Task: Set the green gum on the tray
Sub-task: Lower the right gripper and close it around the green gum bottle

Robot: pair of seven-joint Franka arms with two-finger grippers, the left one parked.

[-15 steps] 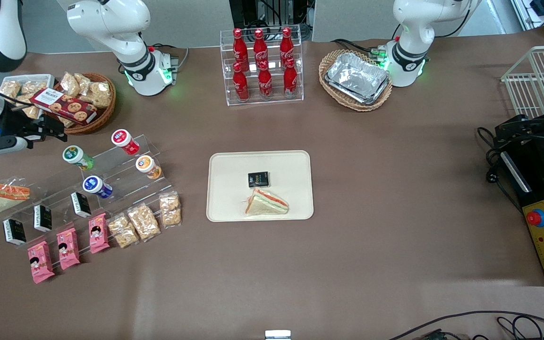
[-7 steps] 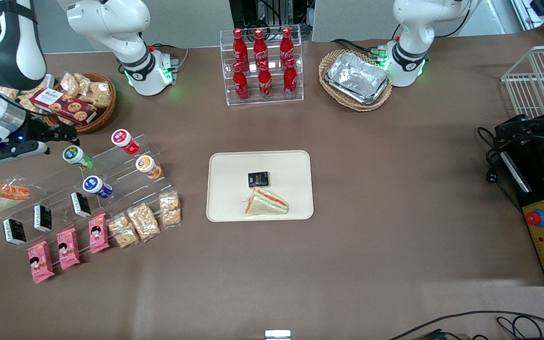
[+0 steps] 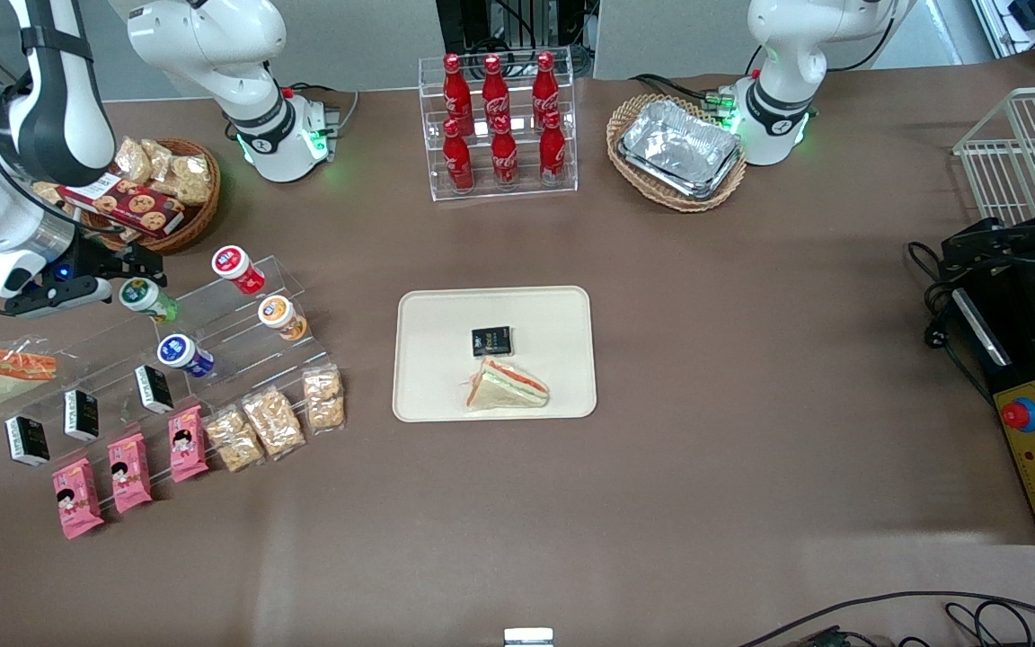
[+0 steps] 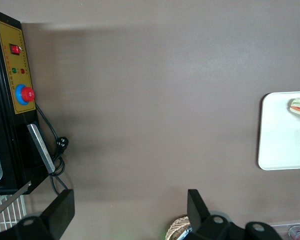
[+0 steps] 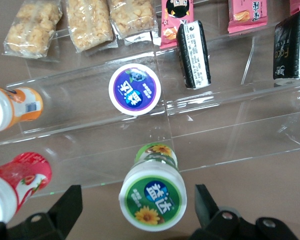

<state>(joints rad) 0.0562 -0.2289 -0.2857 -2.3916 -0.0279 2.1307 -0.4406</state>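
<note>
Green gum (image 5: 153,195) now sits between the arriving gripper's (image 5: 138,220) fingers (image 5: 70,202) (spread).

We see the green gum (image 3: 148,299) (image 5: 153,195) as a small round bottle with a green body and a white lid printed in green, standing on a step of the clear stand (image 3: 212,323) toward the working arm's end of the table. The gripper (image 3: 127,270) (image 5: 138,212) sits just above it, one spread finger on either side of the lid. The tray (image 3: 428,310) (image 4: 275,150) is cream, flat and low-rimmed, lying mid-table, well apart from the bottle
</note>
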